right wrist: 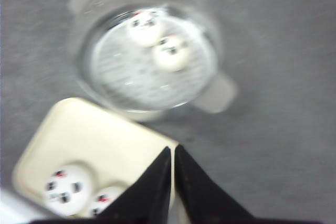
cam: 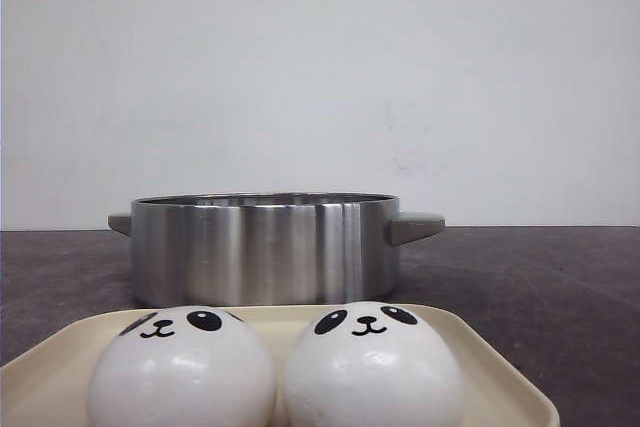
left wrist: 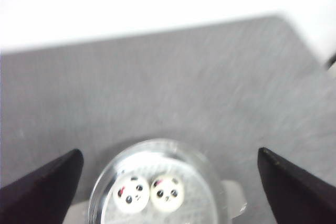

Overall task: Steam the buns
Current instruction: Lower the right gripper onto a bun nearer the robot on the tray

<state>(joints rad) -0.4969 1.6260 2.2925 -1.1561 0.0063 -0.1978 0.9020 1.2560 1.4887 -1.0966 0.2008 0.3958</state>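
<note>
Hiding two buns [right wrist: 157,40], pot [cam: 265,247] wall

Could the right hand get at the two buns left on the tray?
Probably yes. The right hand hangs above the tray, fingers shut and empty, and nothing covers the two buns there. It would need to open first. The pot sits beyond the tray, out of the way.
</note>
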